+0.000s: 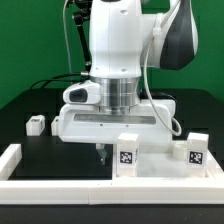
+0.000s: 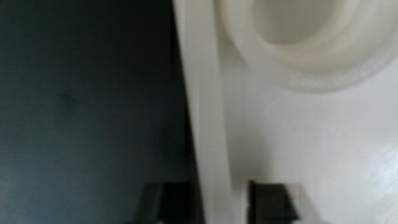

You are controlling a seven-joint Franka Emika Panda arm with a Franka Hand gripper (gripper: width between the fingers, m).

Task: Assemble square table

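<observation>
Two fingers [image 1: 100,154] stand low over the bench [image 1: 40,150], the slab [image 1: 158,168] just beside them; contact there is too small to read. In the wrist view, the fingers [image 2: 169,200] are closing around the slab's [image 2: 302,130] thin edge, a hole [image 2: 329,40] beyond them. Such an off-centre edge grip may let it swing or slip. The tips are cut off and blurred.

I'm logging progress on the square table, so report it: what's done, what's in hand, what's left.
Done: two legs look fitted to the tabletop. In hand: the gripper is closing around what looks like the tabletop's edge, beside a round socket. Left: a loose leg, at the exterior view's left, needs fitting.
</observation>
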